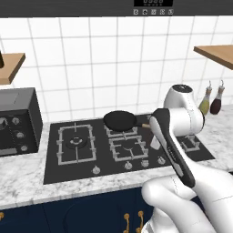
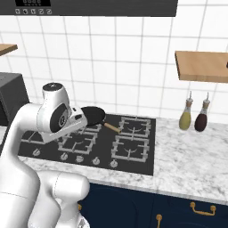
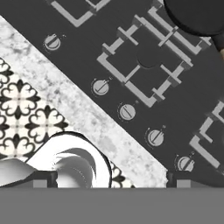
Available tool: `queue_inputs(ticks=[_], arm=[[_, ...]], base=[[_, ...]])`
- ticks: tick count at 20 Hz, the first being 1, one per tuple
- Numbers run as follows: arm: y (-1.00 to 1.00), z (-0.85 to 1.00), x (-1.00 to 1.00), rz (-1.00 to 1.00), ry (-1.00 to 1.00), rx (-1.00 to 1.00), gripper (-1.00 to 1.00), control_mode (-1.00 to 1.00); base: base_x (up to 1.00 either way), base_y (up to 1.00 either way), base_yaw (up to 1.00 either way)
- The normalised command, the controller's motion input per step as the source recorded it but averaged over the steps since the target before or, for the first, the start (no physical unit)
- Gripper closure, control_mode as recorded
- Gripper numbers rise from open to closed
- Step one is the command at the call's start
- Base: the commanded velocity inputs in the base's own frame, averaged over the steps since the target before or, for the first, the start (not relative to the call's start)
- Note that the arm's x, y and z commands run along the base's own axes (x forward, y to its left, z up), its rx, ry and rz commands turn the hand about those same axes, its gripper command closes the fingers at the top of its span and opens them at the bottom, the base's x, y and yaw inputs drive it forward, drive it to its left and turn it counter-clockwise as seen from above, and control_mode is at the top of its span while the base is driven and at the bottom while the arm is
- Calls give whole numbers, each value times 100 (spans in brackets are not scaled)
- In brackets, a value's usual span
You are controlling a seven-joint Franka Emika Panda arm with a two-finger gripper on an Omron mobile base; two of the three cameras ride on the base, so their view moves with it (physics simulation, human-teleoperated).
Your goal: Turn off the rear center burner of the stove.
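A: Where was the rear center burner (image 1: 122, 131)?
B: On the stove (image 1: 82, 168), beneath a black frying pan (image 1: 120, 119).
A: The end effector (image 3: 107, 178)?
B: Hovering above the silver knobs (image 3: 127, 112), presumably choosing one; its opening couldn't be judged.

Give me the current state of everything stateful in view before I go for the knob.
Gripper: above the knob row, touching nothing; jaw opening unclear.
Frying pan: upright on the rear center burner.
Knobs: untouched; settings unreadable.
Stove: no flames visible.
Oil bottles: upright on the counter.
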Motion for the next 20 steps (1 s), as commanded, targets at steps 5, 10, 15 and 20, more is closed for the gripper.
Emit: queue_inputs(ticks=[5,10,15,20], arm=[[7,-43,0,18,8,-5,-100,-100],[4,-36,8,6,5,0,-100,-100],[0,-33,10,8,6,0,-100,-100],[0,-36,7,10,10,0,-100,-100]], base=[[0,0,0],[0,0,0],[0,0,0],[0,0,0]])
